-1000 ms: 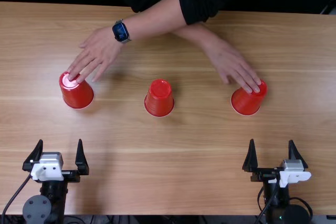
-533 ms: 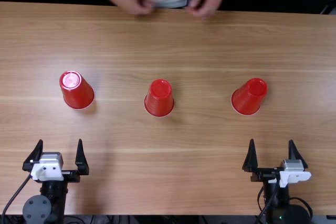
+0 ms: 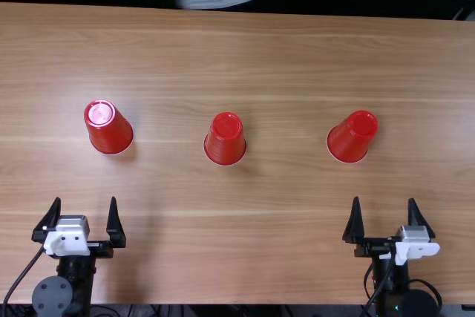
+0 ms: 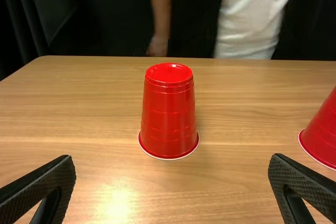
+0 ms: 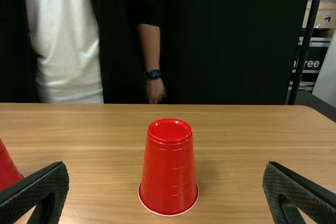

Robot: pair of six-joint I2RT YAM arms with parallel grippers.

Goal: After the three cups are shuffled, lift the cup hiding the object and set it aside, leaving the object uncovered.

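Three red cups stand upside down in a row across the table: the left cup (image 3: pixel 108 127), the middle cup (image 3: pixel 225 139) and the right cup (image 3: pixel 352 136). The hidden object is under one of them and cannot be seen. My left gripper (image 3: pixel 83 218) is open near the front edge, straight in front of the left cup (image 4: pixel 168 112), well short of it. My right gripper (image 3: pixel 383 218) is open near the front edge, facing the right cup (image 5: pixel 168 167) from a distance. The middle cup's edge (image 4: pixel 320 135) shows beside the left one.
The wooden table (image 3: pixel 245 57) stretches bare behind the cups up to its far edge. A person in a white shirt stands behind that edge, hands off the table.
The person's hands have left the outer cups and withdrawn past the far edge. The cups stay in place and both grippers have not moved.
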